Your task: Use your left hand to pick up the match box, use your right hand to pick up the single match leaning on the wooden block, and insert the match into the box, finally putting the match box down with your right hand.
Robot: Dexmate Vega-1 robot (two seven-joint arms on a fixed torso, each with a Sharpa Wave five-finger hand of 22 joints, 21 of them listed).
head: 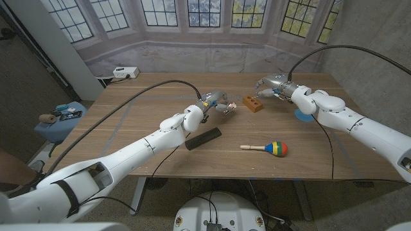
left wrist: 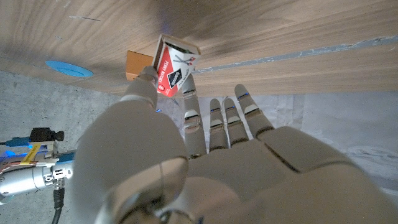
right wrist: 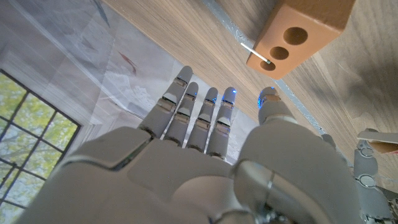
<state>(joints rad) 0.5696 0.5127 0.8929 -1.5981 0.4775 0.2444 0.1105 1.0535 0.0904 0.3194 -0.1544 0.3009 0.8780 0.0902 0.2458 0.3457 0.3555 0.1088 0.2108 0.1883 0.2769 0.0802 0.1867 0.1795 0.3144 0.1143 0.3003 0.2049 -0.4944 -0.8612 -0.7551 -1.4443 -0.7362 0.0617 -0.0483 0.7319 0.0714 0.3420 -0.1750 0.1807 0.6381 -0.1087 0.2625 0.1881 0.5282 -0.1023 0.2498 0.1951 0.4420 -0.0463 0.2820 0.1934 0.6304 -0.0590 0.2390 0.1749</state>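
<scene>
while match box (left wrist: 174,67) in left hand (left wrist: 205,162) pinch, right hand (right wrist: 205,162) spread, empty near wooden block (right wrist: 298,34)

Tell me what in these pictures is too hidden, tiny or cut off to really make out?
- Match: too small to spot in the head view; the right wrist view shows a thin stick on the wooden block.
- Match box: the left hand pinches it; the thumb covers part of it in the left wrist view, so whether it is open is unclear.
- Blue disc: partly behind the right arm in the head view.
</scene>
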